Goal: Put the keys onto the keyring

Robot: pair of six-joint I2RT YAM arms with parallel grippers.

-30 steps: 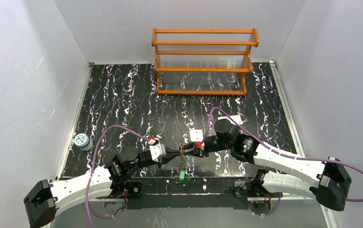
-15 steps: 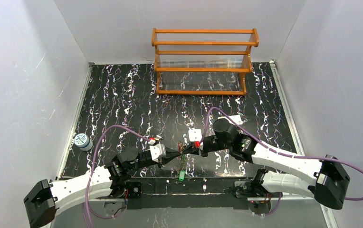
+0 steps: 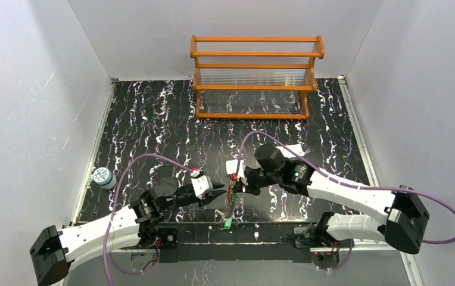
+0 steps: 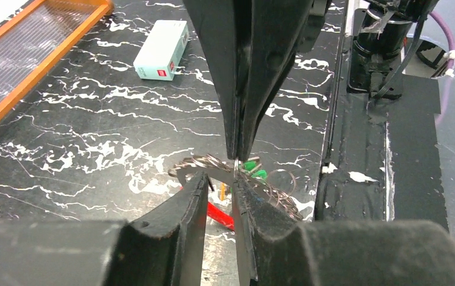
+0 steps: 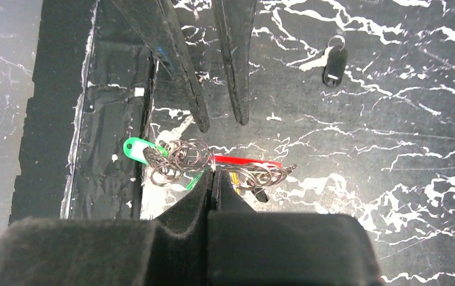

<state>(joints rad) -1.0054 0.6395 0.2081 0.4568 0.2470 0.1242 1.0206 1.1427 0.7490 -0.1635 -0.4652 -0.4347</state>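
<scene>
My right gripper (image 3: 237, 186) is shut on the thin metal chain (image 5: 180, 158) of the keyring, and the tangle of chain hangs from it above the table's near edge. The keyring's red band (image 5: 248, 161) shows behind the chain. A green key head (image 5: 134, 149) hangs at one end, also in the top view (image 3: 227, 224). A bit of the yellow key (image 5: 235, 177) shows beside my right fingers. My left gripper (image 3: 218, 190) is open and empty, its tips just left of the chain. In the left wrist view its fingertips (image 4: 198, 185) stand on either side of the chain below the right gripper's closed jaws.
A black-headed key (image 5: 334, 64) lies alone on the marbled table. A white rectangular box (image 4: 161, 58) lies further back. An orange wooden rack (image 3: 255, 77) stands at the far edge. A small round tin (image 3: 102, 176) sits at the left.
My left gripper has let go of the chain and opened. My right gripper has moved down with the chain, which now hangs from it alone.
</scene>
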